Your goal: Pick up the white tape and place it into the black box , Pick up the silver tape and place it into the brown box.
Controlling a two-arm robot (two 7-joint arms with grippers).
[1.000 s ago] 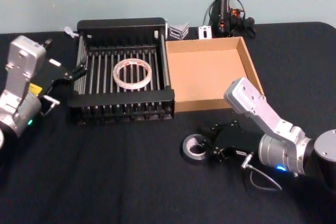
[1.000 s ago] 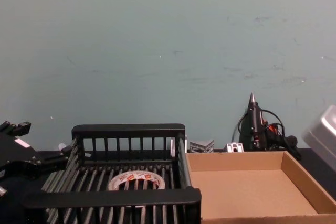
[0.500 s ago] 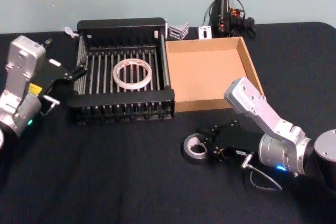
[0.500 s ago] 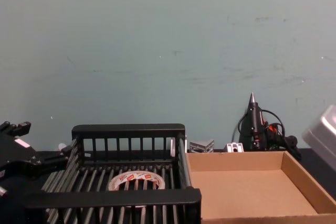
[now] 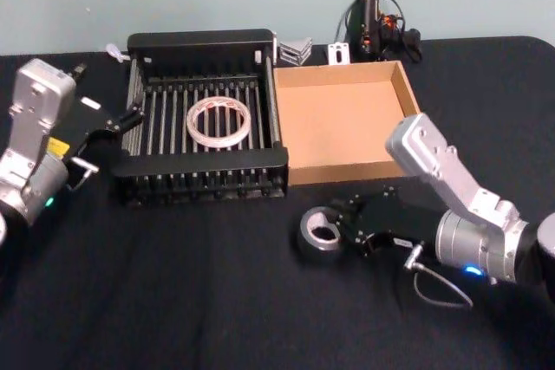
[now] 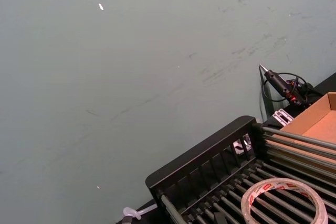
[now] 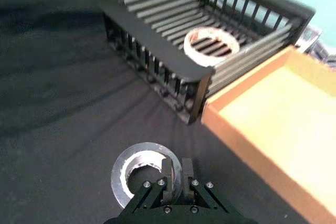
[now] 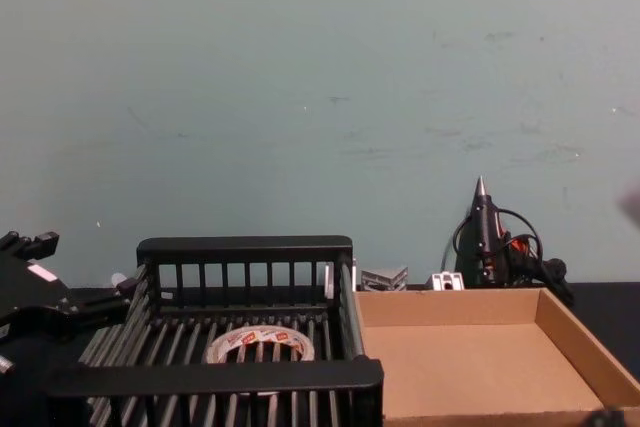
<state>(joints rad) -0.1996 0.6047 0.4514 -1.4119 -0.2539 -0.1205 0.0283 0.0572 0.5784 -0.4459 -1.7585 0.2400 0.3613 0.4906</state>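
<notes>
Right gripper (image 7: 173,174) is clamped on the wall of the silver tape (image 7: 137,170), just in front of the brown box (image 5: 347,123). Judged light, rigid, slightly slick; the wall pinch suits. White tape (image 5: 219,121) lies inside the black box (image 5: 199,42). Left gripper (image 5: 130,117) idles beside the black box, fingers open.

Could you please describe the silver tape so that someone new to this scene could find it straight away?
Start at the brown box on the black table; just above the cloth in front of its near wall is the silver tape, gripped at its wall by the right pincer. It is small, thick and dull grey, unlike the wide white tape in the black box.
</notes>
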